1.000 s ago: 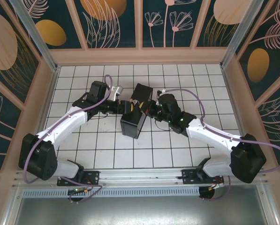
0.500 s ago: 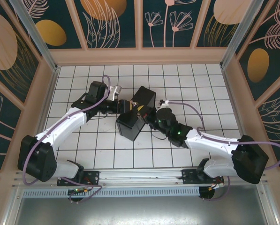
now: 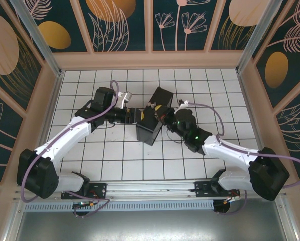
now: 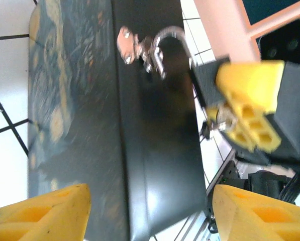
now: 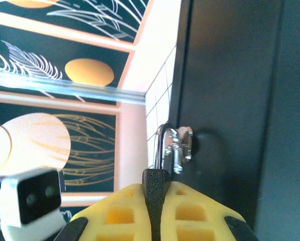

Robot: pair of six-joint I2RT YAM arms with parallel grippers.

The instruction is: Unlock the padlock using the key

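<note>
The dark painted box lies mid-table, and both grippers meet at it. In the right wrist view my right gripper is shut on the padlock's dark body. The padlock's silvery shackle rises from between the fingers and loops through the box's hasp. The left wrist view shows that same shackle and the right gripper's yellow fingers. A small metal bit beside those fingers may be the key; I cannot tell. My left gripper is open, its fingers wide apart astride the box's near end.
The white tiled floor is ringed by a wooden rim and patterned panels. Both arms cross the middle, with their cables looping above them. An aluminium rail runs along the near edge.
The box has turned and shifted right and back. My right gripper swung along with the padlock, and my left gripper stayed about where it was.
</note>
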